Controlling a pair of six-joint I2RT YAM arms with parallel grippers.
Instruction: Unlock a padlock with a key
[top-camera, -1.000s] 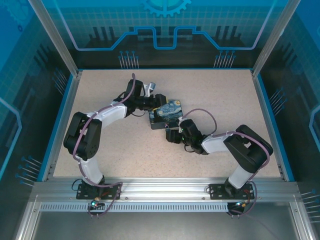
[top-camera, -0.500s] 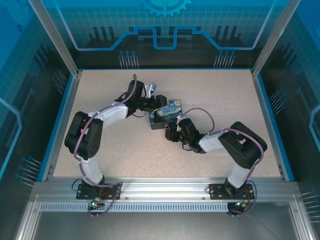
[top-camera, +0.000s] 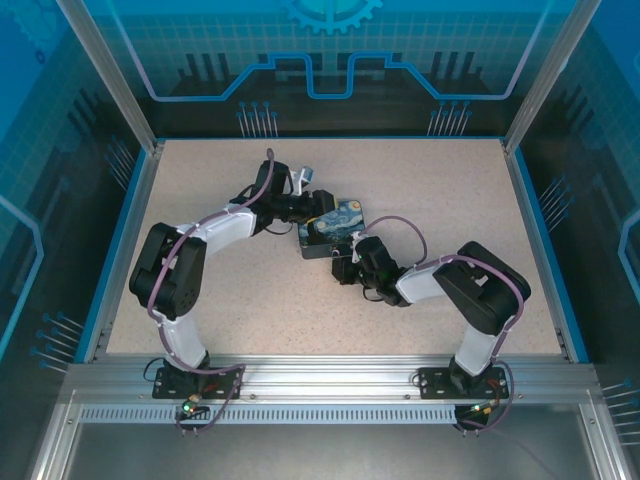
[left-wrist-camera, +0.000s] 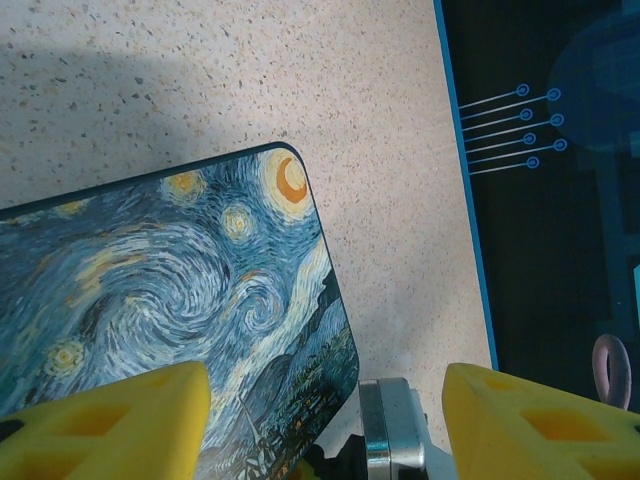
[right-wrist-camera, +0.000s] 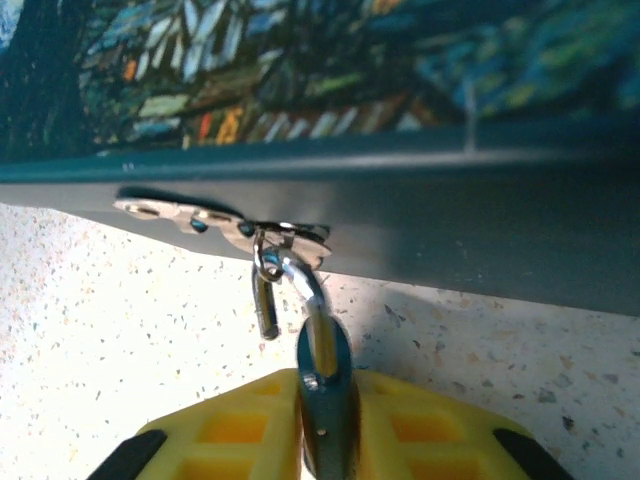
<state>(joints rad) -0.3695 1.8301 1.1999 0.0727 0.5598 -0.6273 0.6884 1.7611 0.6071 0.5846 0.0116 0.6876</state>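
Note:
My right gripper (right-wrist-camera: 327, 425) is shut on the padlock (right-wrist-camera: 325, 395), a dark shiny body seen edge-on between the yellow fingers (right-wrist-camera: 225, 435). Its shackle (right-wrist-camera: 300, 280) loops through the silver hasp (right-wrist-camera: 215, 222) on the front wall of the swirl-printed tin (right-wrist-camera: 400, 190). One shackle leg ends free beside the body. The key is hidden. From above, the right gripper (top-camera: 346, 262) sits at the near edge of the tin (top-camera: 336, 228) and my left gripper (top-camera: 318, 209) at its far left corner. The left gripper (left-wrist-camera: 325, 425) is open, one finger (left-wrist-camera: 110, 425) over the lid (left-wrist-camera: 170, 290).
A silvery metal block (left-wrist-camera: 392, 430) shows between the left fingers beside the tin's edge, touching neither; I cannot tell what it is. The speckled tabletop (top-camera: 450, 190) is bounded by a blue rim (top-camera: 520, 210) and glass walls. Both forearms lie low around the tin.
The right arm's elbow has swung slightly left and toward the tin. Both grippers and the tin stay where they were.

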